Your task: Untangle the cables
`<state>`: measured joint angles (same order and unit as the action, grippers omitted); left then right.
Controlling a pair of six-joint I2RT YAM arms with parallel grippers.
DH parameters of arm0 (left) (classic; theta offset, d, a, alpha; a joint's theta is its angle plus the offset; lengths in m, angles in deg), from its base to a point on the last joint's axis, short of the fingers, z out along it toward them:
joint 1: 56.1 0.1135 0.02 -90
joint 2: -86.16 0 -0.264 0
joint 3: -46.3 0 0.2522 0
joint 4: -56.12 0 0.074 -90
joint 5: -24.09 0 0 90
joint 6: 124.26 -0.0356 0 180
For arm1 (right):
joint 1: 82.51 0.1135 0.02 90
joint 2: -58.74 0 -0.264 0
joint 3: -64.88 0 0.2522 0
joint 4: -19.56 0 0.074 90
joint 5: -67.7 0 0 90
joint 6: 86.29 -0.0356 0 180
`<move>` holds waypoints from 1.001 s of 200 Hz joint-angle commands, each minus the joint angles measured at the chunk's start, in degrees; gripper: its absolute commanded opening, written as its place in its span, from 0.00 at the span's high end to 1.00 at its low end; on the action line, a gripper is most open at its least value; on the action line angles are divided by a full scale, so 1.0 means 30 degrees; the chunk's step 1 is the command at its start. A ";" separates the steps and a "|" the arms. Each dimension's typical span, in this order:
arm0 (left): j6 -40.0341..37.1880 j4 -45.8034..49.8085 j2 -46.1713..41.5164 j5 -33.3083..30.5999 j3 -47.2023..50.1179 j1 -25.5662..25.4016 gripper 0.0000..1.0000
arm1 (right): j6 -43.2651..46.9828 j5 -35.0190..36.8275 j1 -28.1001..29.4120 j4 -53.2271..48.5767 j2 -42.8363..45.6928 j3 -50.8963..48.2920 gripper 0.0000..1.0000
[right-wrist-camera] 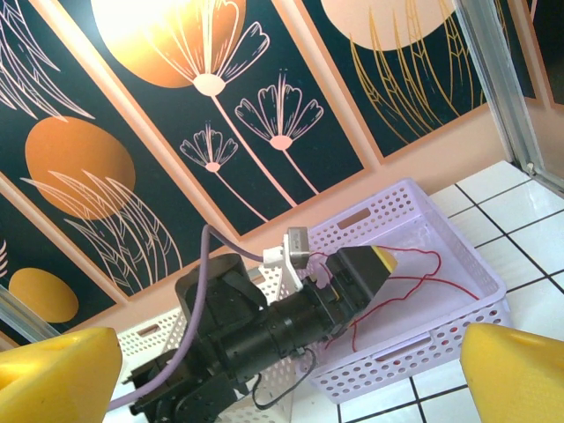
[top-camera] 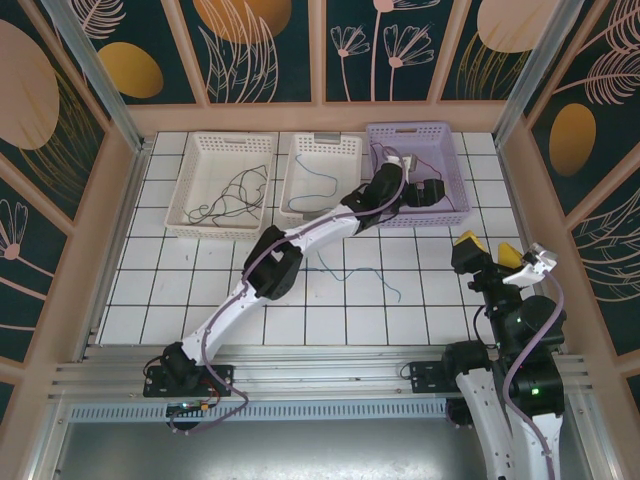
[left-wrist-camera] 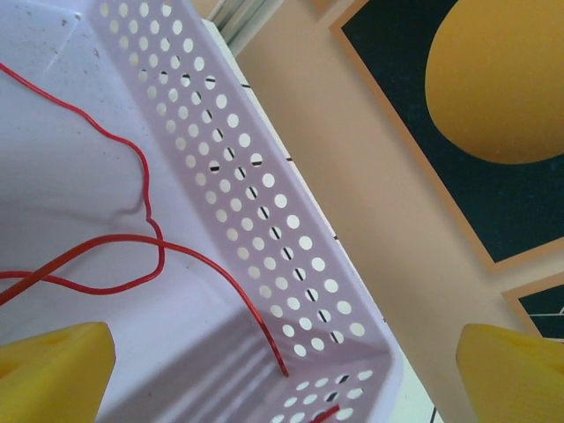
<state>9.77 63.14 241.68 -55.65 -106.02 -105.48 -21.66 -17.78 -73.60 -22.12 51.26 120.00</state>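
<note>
Your left fingers (left-wrist-camera: 55, 370), spread empty above the red cable (left-wrist-camera: 154, 236) in the lilac basket (left-wrist-camera: 264, 220); blue cable (top-camera: 342, 272) crosswise on the table (top-camera: 200, 290), likely nearer them than your spread right fingers (right-wrist-camera: 53, 374).

The left gripper (top-camera: 428, 190) hovered over the lilac basket (top-camera: 450, 130). A black cable (top-camera: 235, 192) lay in the leftmost white basket (top-camera: 215, 232).

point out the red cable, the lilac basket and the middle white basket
red cable (left-wrist-camera: 146, 189): left wrist view, on its upright bend
lilac basket (top-camera: 420, 130): top view, on its far rim
middle white basket (top-camera: 322, 137): top view, on its far rim
</note>
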 commanded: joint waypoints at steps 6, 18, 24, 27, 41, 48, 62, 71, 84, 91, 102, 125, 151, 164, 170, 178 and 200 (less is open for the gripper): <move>-0.1773 0.0650 -0.3744 -0.0846 0.0040 0.0121 0.02 | 0.0398 0.0223 0.0198 0.0171 0.0105 -0.0165 0.01; -0.2604 0.1019 -0.5004 -0.1425 0.0338 0.0114 0.02 | 0.0398 0.0173 0.0205 0.0142 -0.0024 -0.0180 0.01; -0.2976 0.1114 -0.5735 -0.1856 0.0698 0.0109 0.02 | 0.0397 0.0133 0.0224 0.0138 -0.0102 -0.0165 0.01; -0.3147 0.1154 -0.6113 -0.2082 0.0954 0.0114 0.01 | 0.0424 0.0088 0.0217 0.0138 -0.0169 -0.0165 0.01; -0.4028 0.1078 -0.8090 -0.3203 0.2488 0.0115 0.02 | 0.0456 -0.0165 0.0253 0.0116 -0.0474 -0.0165 0.01; -0.4459 0.1047 -0.9173 -0.3863 0.3393 0.0128 0.01 | 0.0472 -0.0305 0.0253 0.0074 -0.0772 -0.0158 0.01; -0.5313 0.1152 -1.1408 -0.5357 0.5434 0.0124 0.01 | 0.0651 -0.1071 0.0239 -0.0048 -0.1709 -0.0030 0.01; -0.5864 0.1362 -1.2826 -0.6211 0.6794 0.0126 0.01 | 0.0764 -0.1786 0.0273 -0.0151 -0.2540 0.0073 0.01; -0.6571 0.1929 -1.4717 -0.7218 0.8702 0.0125 0.02 | 0.1050 -0.3347 0.0298 -0.0170 -0.3931 0.0148 0.01; -0.6892 0.2372 -1.5662 -0.7597 0.9725 0.0143 0.01 | 0.1141 -0.4098 0.0312 -0.0199 -0.4705 0.0186 0.01; -0.7201 0.3180 -1.7002 -0.8103 1.1113 0.0133 0.01 | 0.1289 -0.5197 0.0321 -0.0214 -0.5894 0.0259 0.01; -0.7132 0.4407 -2.0634 -0.9446 1.4874 0.0136 0.02 | 0.1443 -0.7058 0.0601 0.0182 -0.7754 0.0016 0.03; -0.6755 0.4689 -2.4886 -1.0885 1.9702 0.0138 0.01 | 0.0887 -0.7627 0.2341 0.1418 -0.9671 -0.1008 0.05; -0.6697 0.5050 -2.7001 -1.1649 2.1875 0.0145 0.01 | 0.0772 -0.6117 0.4641 0.1964 -1.0874 -0.1346 0.05; -0.6685 0.5357 -2.7853 -1.2053 2.2865 0.0123 0.01 | 0.0779 -0.5146 0.5827 0.2210 -1.1479 -0.1396 0.05; -0.6631 0.5849 -2.8966 -1.2728 2.4030 0.0150 0.01 | 0.0727 -0.3576 0.7307 0.2481 -1.2366 -0.1341 0.05; -0.6499 0.6847 -3.1878 -1.4512 2.7142 0.0147 0.01 | 0.0752 -0.1667 0.9896 0.3600 -1.4816 -0.1199 0.04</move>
<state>-9.62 79.40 153.95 -90.84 -31.57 -105.48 -19.25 -30.55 -49.71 -16.99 12.44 116.79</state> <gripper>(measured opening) 0.985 0.955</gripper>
